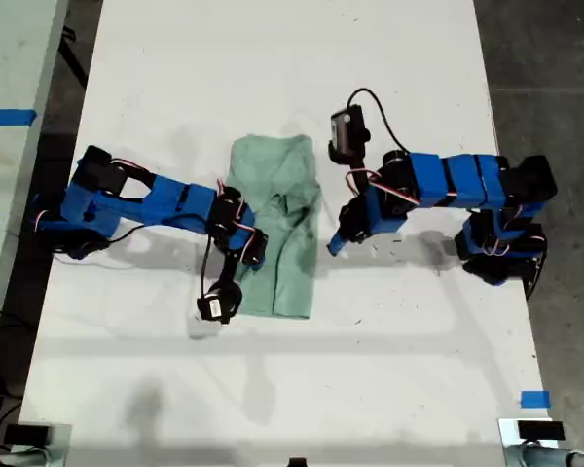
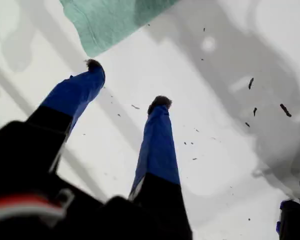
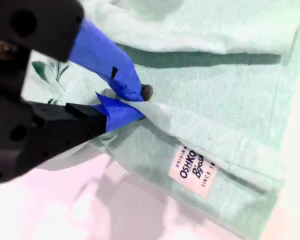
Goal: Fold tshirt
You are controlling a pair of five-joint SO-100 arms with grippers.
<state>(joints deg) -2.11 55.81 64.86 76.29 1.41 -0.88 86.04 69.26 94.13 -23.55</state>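
Note:
The pale mint-green tshirt [image 1: 277,209] lies partly folded into a narrow upright strip at the middle of the white table [image 1: 273,58]. My second gripper [image 1: 253,248] reaches in from the exterior view's left and rests on the shirt's lower left part. In the second wrist view this gripper [image 3: 142,102] is shut, pinching a fold of the tshirt [image 3: 215,75] near its neck label [image 3: 194,170]. My first gripper [image 1: 337,245] comes from the exterior view's right and hangs just beside the shirt's right edge. It stands open [image 2: 127,83] over bare table, with the tshirt's edge [image 2: 110,20] beyond its fingertips.
Blue tape marks sit at the table's lower right [image 1: 535,399] and on the surface at the exterior view's left [image 1: 5,117]. Dark floor [image 1: 555,58] borders the table on the exterior view's right. Small dark specks [image 2: 252,82] dot the table near my first gripper.

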